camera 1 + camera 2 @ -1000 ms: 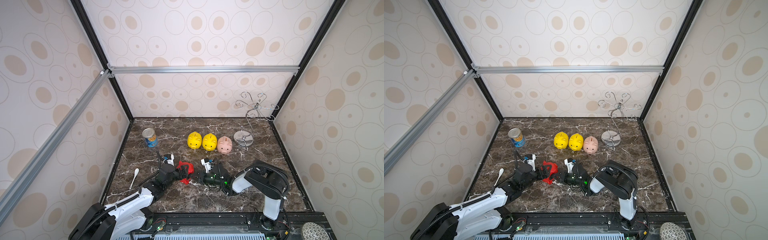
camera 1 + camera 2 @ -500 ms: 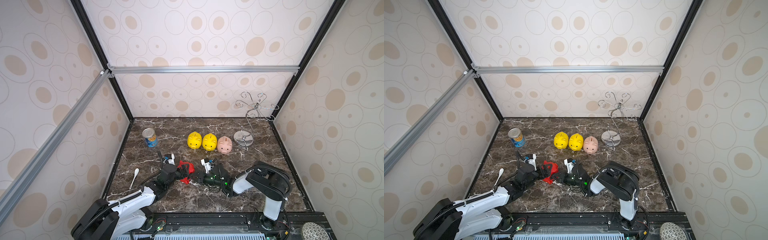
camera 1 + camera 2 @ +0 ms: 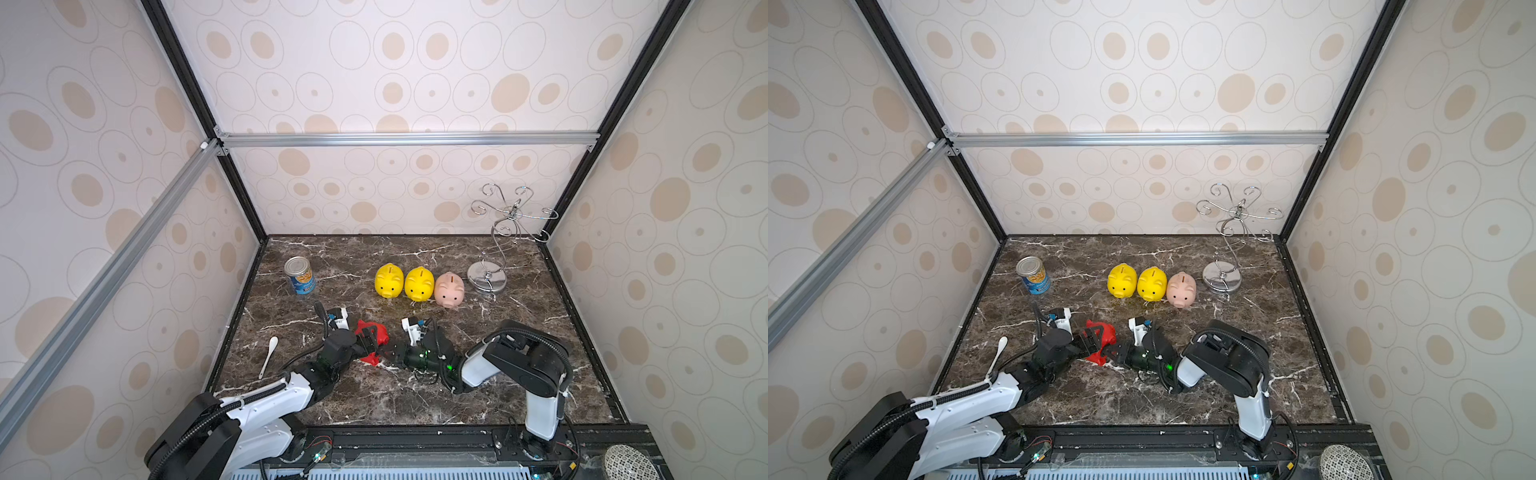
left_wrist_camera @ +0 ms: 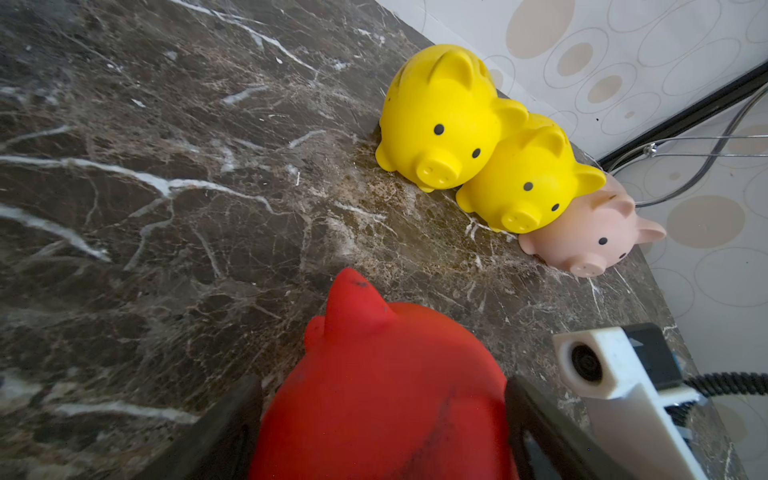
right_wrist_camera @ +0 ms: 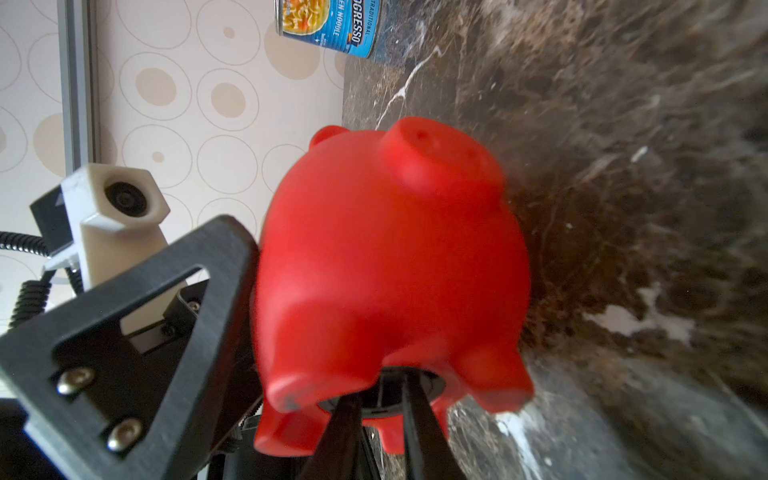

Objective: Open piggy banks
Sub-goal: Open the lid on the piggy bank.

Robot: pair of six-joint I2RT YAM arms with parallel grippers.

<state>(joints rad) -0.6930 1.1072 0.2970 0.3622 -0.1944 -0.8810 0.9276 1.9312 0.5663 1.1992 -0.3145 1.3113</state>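
A red piggy bank (image 3: 372, 331) (image 3: 1104, 332) lies tipped near the front middle of the marble table, between both arms. My left gripper (image 3: 368, 338) (image 4: 382, 390) is shut on its body, one finger (image 4: 232, 411) pressed to each flank of the red piggy bank (image 4: 386, 395). My right gripper (image 3: 387, 353) (image 5: 380, 390) meets the belly of the red piggy bank (image 5: 390, 257), its narrow fingers pinched on the black round plug (image 5: 430, 384) set between the legs. Two yellow piggy banks (image 3: 389, 281) (image 3: 419, 284) and a pale pink one (image 3: 449, 289) stand upright in a row farther back.
A blue-labelled tin can (image 3: 300, 275) stands at the back left. A white spoon (image 3: 268, 360) lies near the left wall. A chrome wire stand (image 3: 487, 279) stands at the back right, beside the pink pig. The enclosure walls close off three sides.
The left jaws have drawn in tighter on the red piggy bank, and the left arm has shifted slightly. The right gripper stays at the belly plug. The pigs at the back have not moved.
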